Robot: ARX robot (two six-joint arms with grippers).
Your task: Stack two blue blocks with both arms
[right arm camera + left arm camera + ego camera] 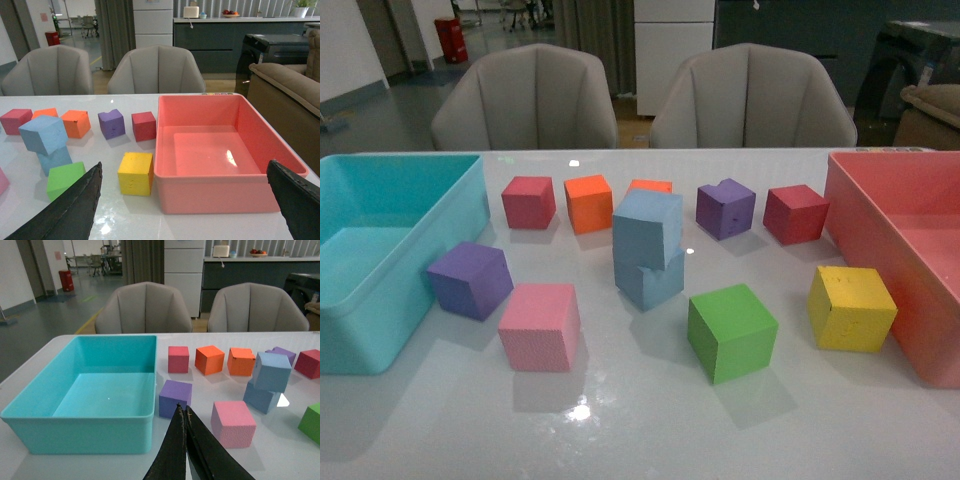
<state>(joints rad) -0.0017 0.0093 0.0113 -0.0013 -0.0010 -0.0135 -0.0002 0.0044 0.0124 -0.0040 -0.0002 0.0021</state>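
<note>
Two sky-blue foam cubes stand stacked in the middle of the white table: the upper blue block sits skewed on the lower blue block. The stack also shows in the left wrist view and in the right wrist view. No arm shows in the front view. My left gripper is shut and empty, high over the table beside the turquoise bin, short of a purple cube. My right gripper is wide open and empty, facing the pink bin.
Loose cubes surround the stack: pink, green, yellow, purple, another purple, red, dark red, two orange. The turquoise bin stands left, the pink bin right. Two chairs behind.
</note>
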